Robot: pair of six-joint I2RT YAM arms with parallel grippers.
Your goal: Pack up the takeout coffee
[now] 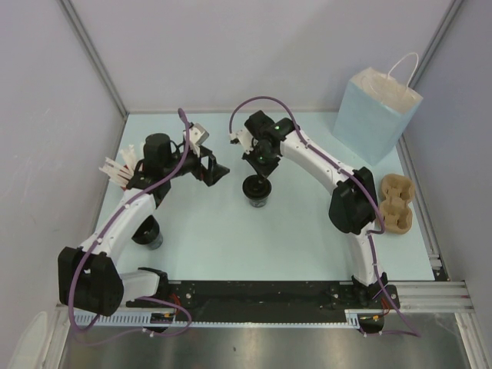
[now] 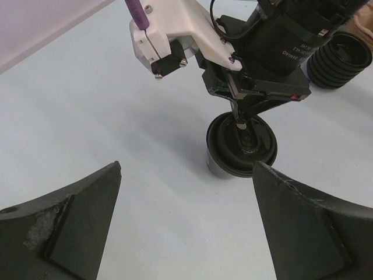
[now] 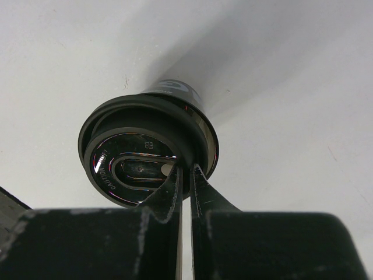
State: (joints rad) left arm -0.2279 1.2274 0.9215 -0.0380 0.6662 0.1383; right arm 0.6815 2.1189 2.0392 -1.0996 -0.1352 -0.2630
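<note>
Top view: the takeout coffee [image 1: 257, 192] stands upright mid tabletop [image 1: 231, 238], with the right hand [image 1: 261, 180] just above it.
Left wrist view: the left hand [image 2: 187, 166] is spread wide, near the takeout coffee but not touching it.
Right wrist view: the fingers [image 3: 169, 195] are pressed together, tips on the black lid [image 3: 131, 166].

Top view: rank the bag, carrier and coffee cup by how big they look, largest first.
1. Bag, by far the largest.
2. Carrier.
3. Coffee cup, partly covered from above, yet clearly the smallest.
</note>
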